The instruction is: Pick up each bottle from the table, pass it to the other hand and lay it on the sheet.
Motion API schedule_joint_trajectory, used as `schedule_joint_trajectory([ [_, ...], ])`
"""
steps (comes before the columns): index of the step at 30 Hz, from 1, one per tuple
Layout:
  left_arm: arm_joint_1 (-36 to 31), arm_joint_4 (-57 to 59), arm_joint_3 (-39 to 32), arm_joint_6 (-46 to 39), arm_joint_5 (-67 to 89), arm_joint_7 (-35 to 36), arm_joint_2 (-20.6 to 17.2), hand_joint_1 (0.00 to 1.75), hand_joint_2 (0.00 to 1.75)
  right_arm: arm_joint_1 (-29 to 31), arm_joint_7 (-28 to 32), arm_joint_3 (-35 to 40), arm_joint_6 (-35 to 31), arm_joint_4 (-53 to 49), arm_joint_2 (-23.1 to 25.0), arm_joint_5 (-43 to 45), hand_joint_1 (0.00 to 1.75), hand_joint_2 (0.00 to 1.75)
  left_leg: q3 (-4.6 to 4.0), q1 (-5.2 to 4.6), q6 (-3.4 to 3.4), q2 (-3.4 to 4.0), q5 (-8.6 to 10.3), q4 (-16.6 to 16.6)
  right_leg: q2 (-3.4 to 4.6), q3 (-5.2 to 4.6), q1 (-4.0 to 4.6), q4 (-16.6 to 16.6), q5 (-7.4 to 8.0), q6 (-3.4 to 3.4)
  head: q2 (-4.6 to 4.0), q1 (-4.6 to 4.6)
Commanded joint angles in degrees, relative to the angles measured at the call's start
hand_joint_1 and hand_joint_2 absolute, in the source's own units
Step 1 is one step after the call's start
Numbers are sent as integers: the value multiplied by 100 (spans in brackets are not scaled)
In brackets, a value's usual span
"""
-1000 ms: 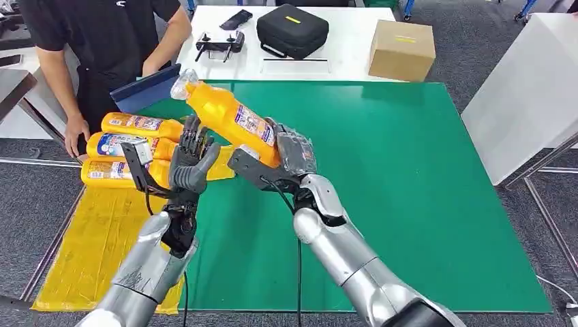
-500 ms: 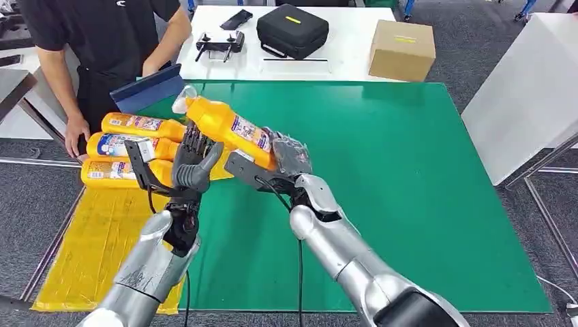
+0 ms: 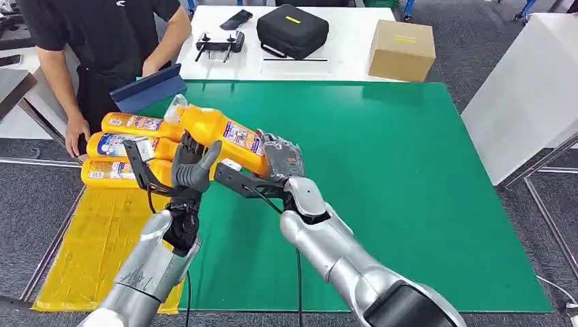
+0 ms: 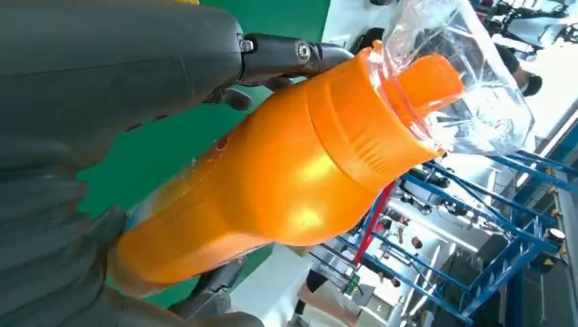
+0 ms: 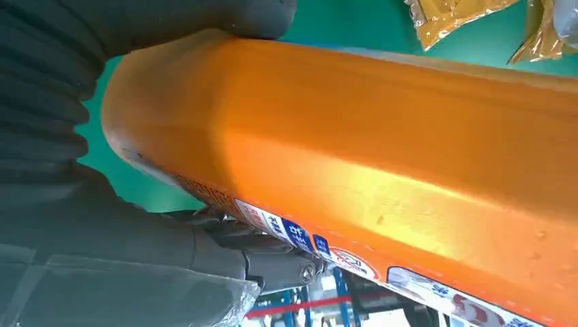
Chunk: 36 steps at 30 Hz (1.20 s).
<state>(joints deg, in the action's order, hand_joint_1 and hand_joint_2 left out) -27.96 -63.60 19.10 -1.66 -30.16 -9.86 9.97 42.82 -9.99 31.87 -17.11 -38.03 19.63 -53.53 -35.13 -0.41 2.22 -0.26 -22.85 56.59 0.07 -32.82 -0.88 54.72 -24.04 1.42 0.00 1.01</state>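
The right robot hand (image 3: 281, 158) grips the orange detergent bottle (image 3: 221, 135) by its base, neck slanted toward the spread left robot hand (image 3: 193, 163) for handover.

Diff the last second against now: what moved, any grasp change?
The right hand kept its grip on the orange bottle and carried it left and down, neck end first, toward the left hand, tilting it flatter. The left hand, fingers spread, barely moved; the bottle now lies against its fingers, not yet gripped. The three bottles on the yellow sheet and the person stayed put.
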Motion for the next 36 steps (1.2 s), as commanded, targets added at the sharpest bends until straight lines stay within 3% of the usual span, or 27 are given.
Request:
schedule_joint_trajectory([
  [1, -499, 523, 115, 44, -56, 70, -80, 0, 175, 242, -8, 726, 87, 407, 37, 13, 175, 175, 15, 3, -14, -4, -6, 2, -6, 17, 3, 0, -7, -8, 0, 2],
  [20, -627, 618, 59, 124, -146, 200, -121, 0, 175, 102, 63, 872, 241, 173, 6, 156, 175, 175, 18, 2, -14, -2, -7, 1, -4, 19, 2, 0, -8, -9, 0, 0],
  [21, -1065, 1128, 34, 279, -2, 310, -185, 0, 175, -64, 101, 1023, 521, -316, -19, 139, 175, 175, 14, 4, -14, -10, -5, 2, -13, 18, 3, 0, -9, -8, 0, 0],
  [30, -1142, 1281, 61, 369, -3, 272, -153, 0, 175, -77, 57, 1090, 595, -443, -74, 160, 175, 175, 15, 5, -14, -8, -5, 2, -11, 19, 4, -2, -8, -8, 0, 2],
  [31, -1125, 1256, 62, 418, -22, 255, -158, 14, 175, -69, 63, 1084, 579, -439, -76, 170, 175, 175, 23, 4, -18, -10, -10, 4, -13, 27, 4, 2, -13, -11, 0, 0],
  [36, -1112, 1255, 63, 431, -24, 250, -168, 14, 175, -66, 65, 1084, 580, -439, -80, 171, 175, 175, 16, 5, -15, -4, -7, 3, -7, 18, 4, 0, -9, -9, 0, 0],
])
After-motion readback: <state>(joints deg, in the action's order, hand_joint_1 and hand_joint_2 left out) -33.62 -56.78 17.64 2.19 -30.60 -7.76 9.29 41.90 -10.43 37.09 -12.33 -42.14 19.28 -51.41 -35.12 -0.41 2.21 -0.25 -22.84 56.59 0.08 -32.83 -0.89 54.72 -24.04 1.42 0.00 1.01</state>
